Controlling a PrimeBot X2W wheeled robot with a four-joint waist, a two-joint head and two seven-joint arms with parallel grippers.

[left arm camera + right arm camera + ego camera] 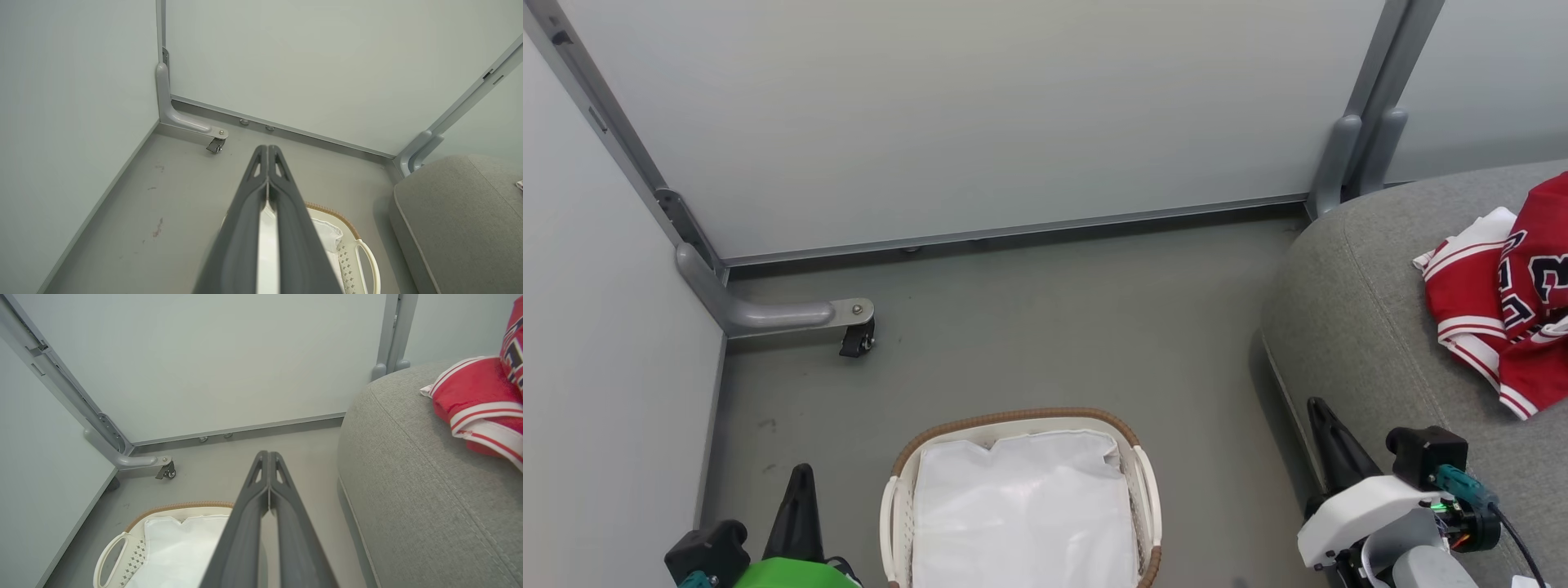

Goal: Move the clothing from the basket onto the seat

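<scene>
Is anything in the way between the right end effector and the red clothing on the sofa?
Nothing visible. The clothing lies on the sofa, with bare cushion between it and the shut right end effector. The basket holds just its white liner.

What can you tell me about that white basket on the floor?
The basket is an oval tub of white plastic with small holes in its wall, a brown woven band round the rim and a loop handle at each side. A plain white cloth liner covers its inside, with nothing else seen in it. It stands upright on the grey floor, apart from the grey sofa to its right. Nothing is seen touching it but the floor.
</scene>
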